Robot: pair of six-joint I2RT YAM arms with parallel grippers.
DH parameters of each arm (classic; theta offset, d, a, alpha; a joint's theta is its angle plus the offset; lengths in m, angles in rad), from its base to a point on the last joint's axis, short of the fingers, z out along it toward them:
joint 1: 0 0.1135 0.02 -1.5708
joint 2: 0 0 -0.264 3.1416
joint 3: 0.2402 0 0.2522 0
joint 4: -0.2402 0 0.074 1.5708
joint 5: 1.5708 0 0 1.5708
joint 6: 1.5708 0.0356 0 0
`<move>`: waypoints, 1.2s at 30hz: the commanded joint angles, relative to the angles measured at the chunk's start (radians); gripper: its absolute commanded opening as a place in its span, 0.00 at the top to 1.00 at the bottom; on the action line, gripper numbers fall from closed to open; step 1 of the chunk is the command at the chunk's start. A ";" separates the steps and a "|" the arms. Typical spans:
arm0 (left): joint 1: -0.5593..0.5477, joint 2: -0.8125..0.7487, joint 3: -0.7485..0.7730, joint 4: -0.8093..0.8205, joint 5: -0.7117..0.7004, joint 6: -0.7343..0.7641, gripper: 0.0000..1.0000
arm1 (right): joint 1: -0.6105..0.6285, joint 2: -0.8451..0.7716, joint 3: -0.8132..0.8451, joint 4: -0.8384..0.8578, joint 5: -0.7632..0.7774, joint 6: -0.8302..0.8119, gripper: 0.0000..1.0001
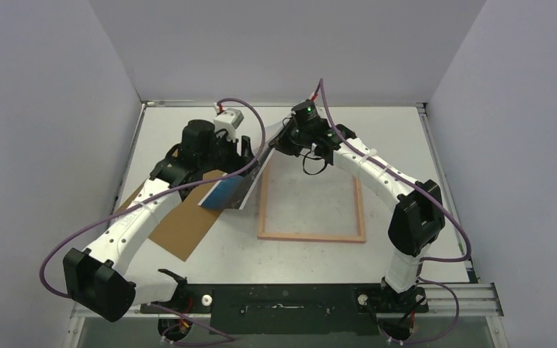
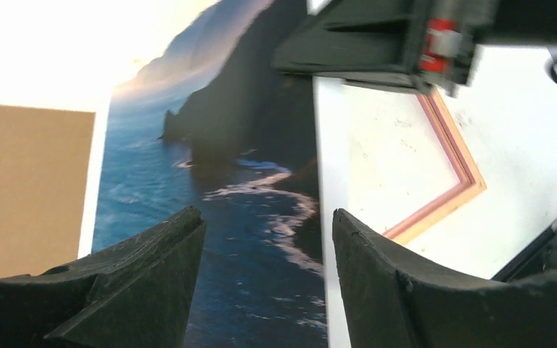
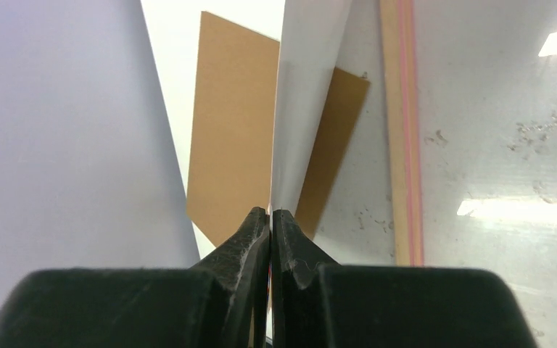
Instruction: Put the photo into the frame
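Observation:
The photo (image 1: 226,193), a print of blue sea and dark cliffs, hangs tilted above the table, left of the frame (image 1: 312,236). My right gripper (image 3: 270,212) is shut on its right edge, and its white back (image 3: 308,94) runs away from the fingertips. In the top view that gripper (image 1: 277,143) is partway along the photo's right edge. My left gripper (image 2: 265,225) is open. Its fingers (image 2: 159,275) stand apart over the photo (image 2: 246,181) without pinching it. The pink frame (image 2: 465,181) lies flat on the table to the right.
A plain brown backing board (image 1: 185,226) lies on the table under my left arm and partly beneath the photo; it also shows in the wrist views (image 2: 29,188) (image 3: 232,145). Grey walls close in the left, back and right sides.

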 commanded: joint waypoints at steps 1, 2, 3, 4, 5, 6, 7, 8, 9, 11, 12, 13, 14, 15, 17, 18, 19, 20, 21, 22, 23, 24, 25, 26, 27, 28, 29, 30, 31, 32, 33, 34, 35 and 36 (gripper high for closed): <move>-0.086 -0.047 -0.038 0.142 0.023 0.120 0.37 | 0.004 -0.067 -0.011 -0.062 0.037 0.037 1.00; -0.102 -0.042 -0.034 0.142 0.031 0.138 0.37 | 0.004 -0.070 -0.011 -0.069 0.042 0.042 1.00; -0.120 -0.037 -0.029 0.143 0.030 0.157 0.37 | 0.004 -0.073 -0.010 -0.077 0.046 0.043 1.00; -0.135 -0.032 -0.023 0.143 0.020 0.171 0.37 | 0.005 -0.075 -0.010 -0.085 0.050 0.045 1.00; -0.149 -0.028 -0.018 0.147 0.013 0.189 0.37 | 0.005 -0.078 -0.012 -0.091 0.056 0.048 1.00; -0.163 -0.026 -0.015 0.152 0.003 0.208 0.38 | 0.005 -0.078 -0.011 -0.096 0.063 0.049 1.00; -0.179 -0.023 -0.011 0.155 -0.018 0.226 0.38 | 0.005 -0.077 -0.008 -0.107 0.064 0.050 1.00; -0.196 -0.022 -0.008 0.158 -0.047 0.253 0.38 | 0.005 -0.076 -0.005 -0.113 0.064 0.051 1.00; -0.212 -0.015 -0.002 0.159 -0.085 0.275 0.38 | 0.005 -0.075 -0.003 -0.116 0.061 0.055 1.00; -0.251 0.003 0.007 0.151 -0.166 0.312 0.40 | 0.005 -0.075 -0.002 -0.120 0.058 0.064 1.00; -0.264 0.015 0.009 0.145 -0.188 0.328 0.40 | 0.005 -0.074 0.002 -0.125 0.058 0.067 1.00; -0.277 0.026 0.011 0.141 -0.193 0.347 0.41 | 0.005 -0.072 0.009 -0.132 0.056 0.073 1.00; -0.289 0.039 0.013 0.136 -0.188 0.364 0.40 | 0.005 -0.071 0.009 -0.136 0.055 0.081 1.00; -0.302 0.051 0.018 0.128 -0.187 0.380 0.40 | 0.005 -0.071 0.010 -0.140 0.053 0.090 1.00; -0.325 0.073 0.027 0.121 -0.215 0.407 0.40 | 0.005 -0.073 0.008 -0.139 0.044 0.107 1.00; -0.334 0.083 0.030 0.121 -0.246 0.414 0.41 | 0.005 -0.071 0.008 -0.139 0.043 0.111 1.00; -0.342 0.093 0.038 0.115 -0.277 0.421 0.42 | 0.005 -0.071 0.010 -0.142 0.042 0.114 1.00; -0.349 0.104 0.047 0.111 -0.316 0.425 0.45 | 0.004 -0.071 0.010 -0.143 0.042 0.115 1.00; -0.358 0.114 0.056 0.110 -0.359 0.419 0.51 | 0.004 -0.070 0.011 -0.145 0.042 0.116 1.00; -0.364 0.126 0.071 0.102 -0.398 0.410 0.55 | 0.003 -0.070 0.012 -0.146 0.044 0.116 1.00; -0.370 0.137 0.086 0.088 -0.426 0.406 0.58 | 0.003 -0.068 0.015 -0.149 0.045 0.116 1.00; -0.378 0.148 0.104 0.070 -0.455 0.404 0.62 | 0.002 -0.067 0.016 -0.151 0.047 0.116 1.00; -0.385 0.158 0.120 0.054 -0.483 0.403 0.66 | 0.001 -0.065 0.017 -0.153 0.049 0.117 1.00; -0.391 0.165 0.132 0.037 -0.504 0.403 0.68 | 0.000 -0.062 0.018 -0.154 0.051 0.116 1.00; -0.396 0.170 0.144 0.023 -0.518 0.405 0.71 | -0.001 -0.059 0.018 -0.155 0.051 0.115 1.00; -0.401 0.173 0.150 0.006 -0.526 0.406 0.74 | -0.001 -0.056 0.020 -0.155 0.050 0.114 1.00; -0.409 0.174 0.154 -0.003 -0.534 0.408 0.77 | -0.001 -0.053 0.022 -0.157 0.050 0.113 1.00; -0.412 0.172 0.157 -0.011 -0.541 0.409 0.80 | -0.001 -0.051 0.024 -0.159 0.051 0.112 1.00; -0.411 0.172 0.157 -0.017 -0.545 0.410 0.83 | -0.002 -0.049 0.024 -0.159 0.052 0.112 1.00; -0.411 0.174 0.157 -0.025 -0.547 0.411 0.84 | -0.002 -0.048 0.025 -0.158 0.051 0.112 1.00; -0.412 0.176 0.159 -0.035 -0.548 0.410 0.85 | -0.003 -0.047 0.026 -0.157 0.051 0.112 1.00; -0.411 0.180 0.159 -0.043 -0.548 0.409 0.85 | -0.004 -0.045 0.028 -0.156 0.050 0.112 1.00; -0.411 0.184 0.160 -0.050 -0.549 0.408 0.85 | -0.005 -0.043 0.031 -0.156 0.048 0.111 1.00; -0.412 0.188 0.161 -0.058 -0.548 0.405 0.84 | -0.005 -0.041 0.033 -0.156 0.048 0.111 1.00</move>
